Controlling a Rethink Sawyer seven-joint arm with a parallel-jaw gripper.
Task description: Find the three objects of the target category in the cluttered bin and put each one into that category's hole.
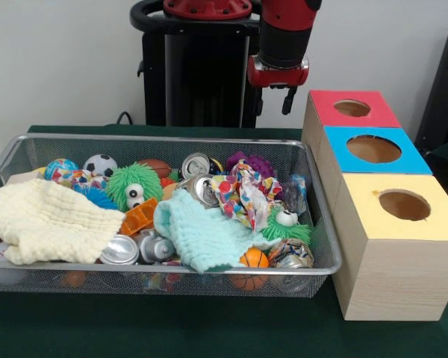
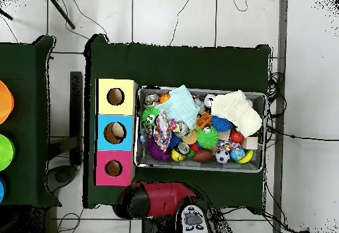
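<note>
Green cloth covers the table, the gripper (image 1: 287,101) hangs empty at top centre, fingers open, and should first lift cloths aside in the bin (image 1: 322,224).

On the tabletop (image 1: 209,328), in the front view, the basket (image 1: 164,274) sits to the left, and three boxes (image 1: 392,246) stand in a row just beside its right side, running from near to far. Inside the basket, one cloth (image 1: 48,220) lies on the heap at the left and another cloth (image 1: 198,231) near the middle front. Cans (image 1: 131,250) lie between them. Balls (image 1: 101,165) rest along the back wall. The claw (image 1: 276,101) hangs behind the basket's far right corner, above the tabletop.
</note>
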